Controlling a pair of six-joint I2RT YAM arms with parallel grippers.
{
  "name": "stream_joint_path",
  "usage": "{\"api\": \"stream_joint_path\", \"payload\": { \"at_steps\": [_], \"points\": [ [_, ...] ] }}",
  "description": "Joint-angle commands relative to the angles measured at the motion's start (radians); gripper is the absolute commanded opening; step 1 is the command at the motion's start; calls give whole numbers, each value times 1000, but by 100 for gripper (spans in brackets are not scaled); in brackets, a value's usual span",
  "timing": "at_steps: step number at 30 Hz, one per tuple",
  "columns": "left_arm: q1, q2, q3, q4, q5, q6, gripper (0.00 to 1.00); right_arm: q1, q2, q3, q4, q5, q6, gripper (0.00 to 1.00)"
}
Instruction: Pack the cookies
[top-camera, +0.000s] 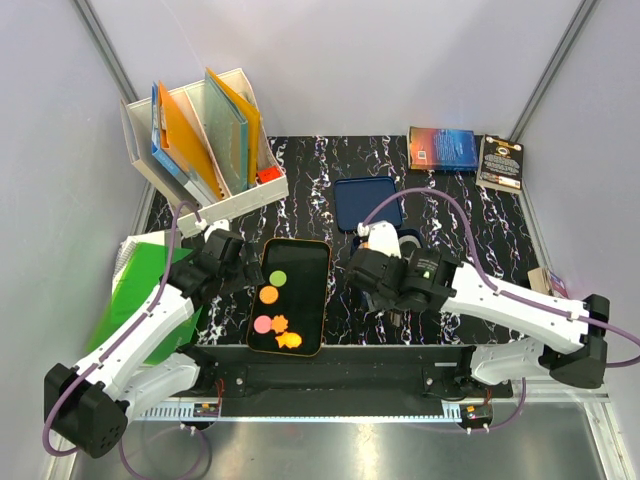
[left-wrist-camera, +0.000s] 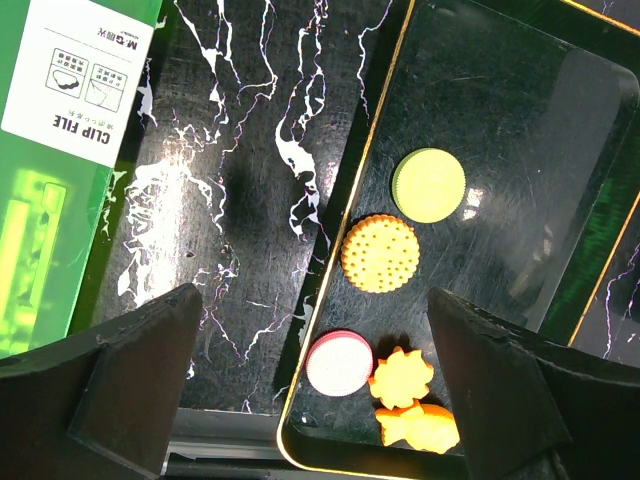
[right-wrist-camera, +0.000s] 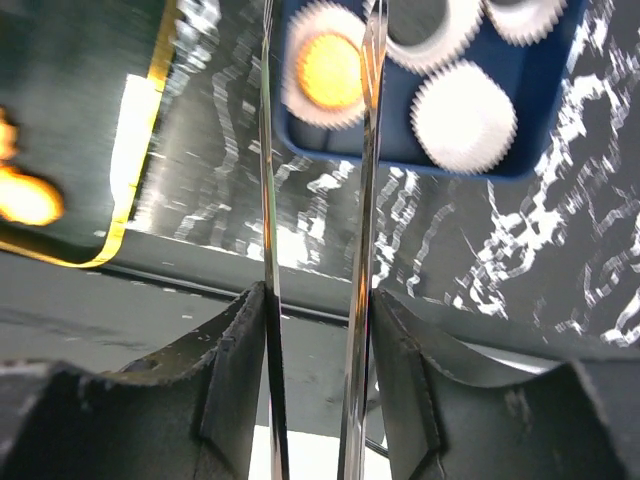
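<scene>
Cookies (top-camera: 269, 295), five of them, lie flat on the black tray (left-wrist-camera: 520, 130), in the gap ahead of the left gripper (left-wrist-camera: 312, 300) and nearer its right finger; that gripper's fingers are spread wide apart. Farthest from it is the green cookie (left-wrist-camera: 429, 185), then the dotted orange cookie (left-wrist-camera: 379, 253), pink cookie (left-wrist-camera: 339, 362), star cookie (left-wrist-camera: 401, 376) and fish cookie (left-wrist-camera: 418, 425) nearest (long axis across the tray; the others have no heading). The row runs along the tray's long axis.

A sixth orange cookie (right-wrist-camera: 330, 72) sits in a white liner (right-wrist-camera: 305, 22) in the blue tray (right-wrist-camera: 548, 100), beyond the right gripper (right-wrist-camera: 315, 320), which is clamped on metal tongs (right-wrist-camera: 363, 200). Another liner (right-wrist-camera: 465, 118) sits beside it.

Left of the left gripper is the marble table (left-wrist-camera: 230, 150), then a green folder (left-wrist-camera: 40, 250) labelled "CLIP FILE" (upside down here). A file rack (top-camera: 205, 140) and books (top-camera: 443, 148) lie far beyond both grippers.
</scene>
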Motion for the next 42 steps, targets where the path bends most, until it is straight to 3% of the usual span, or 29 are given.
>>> {"api": "stream_joint_path", "payload": {
  "at_steps": [1,10,20,31,42],
  "points": [
    [-5,1,26,23,0,4,99,14,18,111,114,-36,-79,50],
    [-3,-16,23,20,-13,0,99,146,287,254,245,-132,-217,50],
    [-5,-22,26,10,-34,-22,99,185,407,315,351,-228,-265,51],
    [0,-50,39,-100,-220,-176,99,185,479,331,388,-214,-293,52],
    [90,-65,29,-102,-112,-158,99,183,544,344,401,-195,-316,52]
  ]
}}
